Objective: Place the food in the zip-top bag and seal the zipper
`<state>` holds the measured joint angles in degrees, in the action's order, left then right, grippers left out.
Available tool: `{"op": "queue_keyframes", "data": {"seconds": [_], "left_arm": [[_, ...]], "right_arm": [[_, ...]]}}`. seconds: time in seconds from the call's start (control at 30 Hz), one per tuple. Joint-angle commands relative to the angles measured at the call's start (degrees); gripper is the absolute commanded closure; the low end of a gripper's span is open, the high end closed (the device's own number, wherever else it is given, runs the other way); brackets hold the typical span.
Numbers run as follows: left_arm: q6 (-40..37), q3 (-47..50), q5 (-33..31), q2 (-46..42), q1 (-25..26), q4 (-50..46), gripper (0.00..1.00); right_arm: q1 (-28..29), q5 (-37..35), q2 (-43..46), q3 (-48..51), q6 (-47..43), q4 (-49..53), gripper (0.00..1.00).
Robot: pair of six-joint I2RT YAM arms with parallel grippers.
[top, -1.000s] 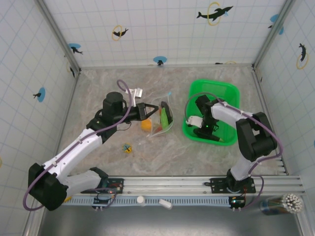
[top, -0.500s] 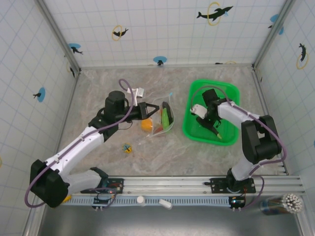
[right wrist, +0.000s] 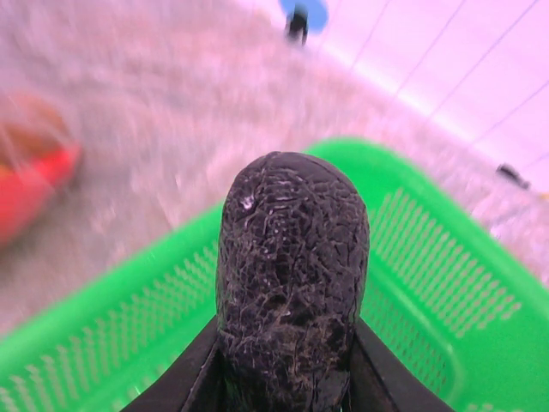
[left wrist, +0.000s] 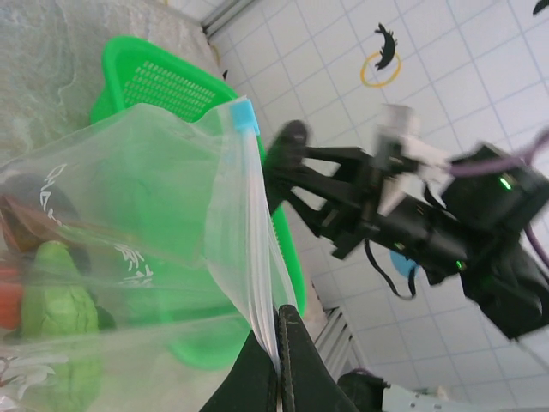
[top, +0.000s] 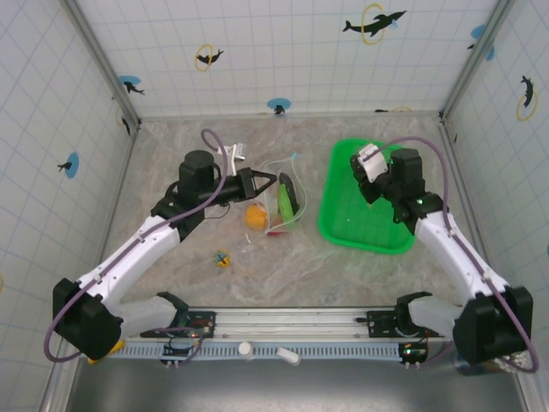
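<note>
The clear zip-top bag (top: 279, 204) lies left of the basket and holds orange, red and green food (top: 288, 200). My left gripper (top: 273, 180) is shut on its mouth edge, holding it up. In the left wrist view the jaws (left wrist: 278, 343) pinch the zipper strip, whose light blue tab (left wrist: 245, 116) sits at the top, and a light green piece (left wrist: 56, 292) shows through the bag (left wrist: 154, 172). My right gripper (top: 369, 184) hangs above the basket. It is shut on a dark, wrinkled oval piece of food (right wrist: 292, 266), with the right gripper (right wrist: 287, 352) clamped on both sides.
The bright green basket (top: 343, 227) stands right of the bag, and its mesh floor (right wrist: 446, 283) lies under my right gripper. A tiny yellow-blue trinket (top: 221, 257) lies on the marble floor in front of the bag. Tiled walls enclose the table.
My right gripper closed on the dark piece in the basket and rose with it above the basket. The left gripper kept its grip and raised the bag mouth slightly.
</note>
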<state>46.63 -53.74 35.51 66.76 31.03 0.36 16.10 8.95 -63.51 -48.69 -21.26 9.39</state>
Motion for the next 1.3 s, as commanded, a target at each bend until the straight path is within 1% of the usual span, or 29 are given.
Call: {"op": "queue_keyframes", "data": {"seconds": [0.0,0.1,0.2,0.33,0.43,0.47,0.53,0.63,0.83,1.03,1.27], "left_arm": [[4.59,-3.58,1.76,0.30,-2.25,0.33,1.00],[7.45,-5.26,1.97,0.58,-3.81,0.41,1.00],[10.07,-6.84,1.82,1.27,-4.39,0.96,1.00],[12.77,-8.10,1.06,2.12,-4.99,1.23,1.00],[13.73,-8.92,0.97,2.67,-5.36,1.14,1.00],[13.99,-9.08,0.78,2.76,-5.39,1.22,1.00],[14.11,-9.69,0.36,3.02,-5.43,0.88,1.00],[14.63,-10.29,0.26,3.23,-5.42,1.20,1.00],[15.85,-10.54,-0.18,2.52,-5.48,2.89,1.00],[16.60,-10.07,-0.21,2.67,-5.50,4.67,1.00],[17.40,-10.07,0.04,2.67,-5.51,6.41,1.00]], "right_arm": [[2.97,3.11,7.22,3.82,12.43,-18.32,0.72],[10.18,-0.14,11.45,5.00,16.80,-28.66,0.73],[18.46,-4.24,11.52,2.53,16.67,-34.69,0.73],[30.00,-6.70,8.57,-2.01,12.85,-41.52,0.73],[36.66,-8.82,5.22,-5.74,7.37,-43.83,0.73],[37.95,-9.14,4.20,-6.52,5.99,-44.49,0.73],[39.19,-9.66,2.02,-7.55,5.17,-46.78,0.72],[39.27,-11.01,-0.47,-7.10,4.99,-49.95,0.72],[39.28,-17.78,-2.21,-0.88,5.15,-58.60,0.70],[37.22,-20.31,-4.97,2.41,12.76,-64.11,0.70],[37.39,-24.39,-9.71,0.60,14.94,-62.54,0.67]]}}
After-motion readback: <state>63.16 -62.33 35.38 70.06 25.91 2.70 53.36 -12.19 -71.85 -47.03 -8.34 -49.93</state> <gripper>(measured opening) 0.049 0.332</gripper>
